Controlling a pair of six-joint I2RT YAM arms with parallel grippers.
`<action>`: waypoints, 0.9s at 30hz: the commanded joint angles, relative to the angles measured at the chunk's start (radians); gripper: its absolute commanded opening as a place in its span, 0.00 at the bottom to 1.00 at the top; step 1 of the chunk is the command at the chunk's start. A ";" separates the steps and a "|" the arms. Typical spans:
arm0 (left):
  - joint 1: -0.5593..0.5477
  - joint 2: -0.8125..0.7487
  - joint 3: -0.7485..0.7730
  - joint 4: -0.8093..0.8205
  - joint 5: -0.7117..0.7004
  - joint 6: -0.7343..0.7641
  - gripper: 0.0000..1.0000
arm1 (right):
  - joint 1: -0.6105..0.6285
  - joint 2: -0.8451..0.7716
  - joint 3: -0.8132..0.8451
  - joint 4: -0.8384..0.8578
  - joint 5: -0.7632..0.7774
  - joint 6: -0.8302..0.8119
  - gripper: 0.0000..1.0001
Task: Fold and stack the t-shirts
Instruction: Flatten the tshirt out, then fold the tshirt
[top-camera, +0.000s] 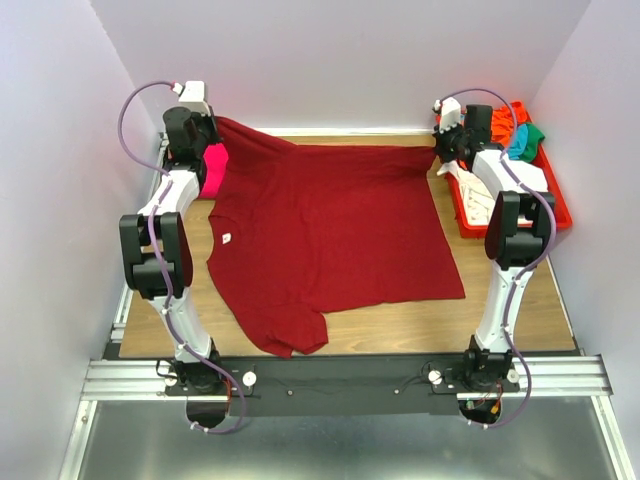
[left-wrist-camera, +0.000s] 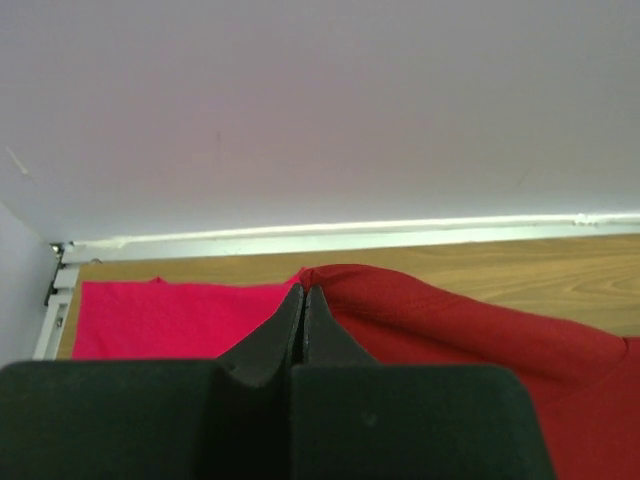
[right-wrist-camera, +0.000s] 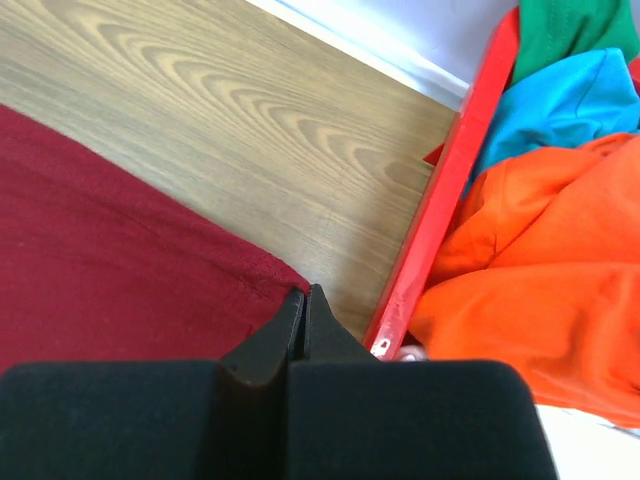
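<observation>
- Two far corners of the maroon t-shirt (top-camera: 330, 230) are pinched; the shirt lies spread across the wooden table (top-camera: 500, 310).
- Far left: the magenta t-shirt (left-wrist-camera: 170, 318) lies beside the left gripper (left-wrist-camera: 303, 292), whose jaws are clamped on a raised maroon corner.
- Far right: the right gripper (right-wrist-camera: 305, 293) has its jaws closed on the other corner, just beside the red tray (right-wrist-camera: 440, 215) holding an orange t-shirt (right-wrist-camera: 540, 260).

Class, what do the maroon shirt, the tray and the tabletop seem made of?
Maroon shirt: soft matte cloth; it wrinkles and drapes. Tray: likely plastic, glossy, stiff thin rim. Tabletop: wood or wood-look laminate; grain lines show.
</observation>
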 joint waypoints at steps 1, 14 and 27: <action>0.015 -0.003 -0.029 0.007 0.055 0.002 0.00 | -0.002 0.028 0.024 0.018 -0.046 -0.014 0.01; 0.015 0.038 -0.006 -0.059 0.112 -0.001 0.00 | 0.002 0.025 0.024 0.021 -0.062 -0.042 0.01; 0.017 -0.061 -0.092 -0.035 0.132 -0.016 0.00 | 0.002 -0.027 -0.018 0.024 -0.088 -0.048 0.01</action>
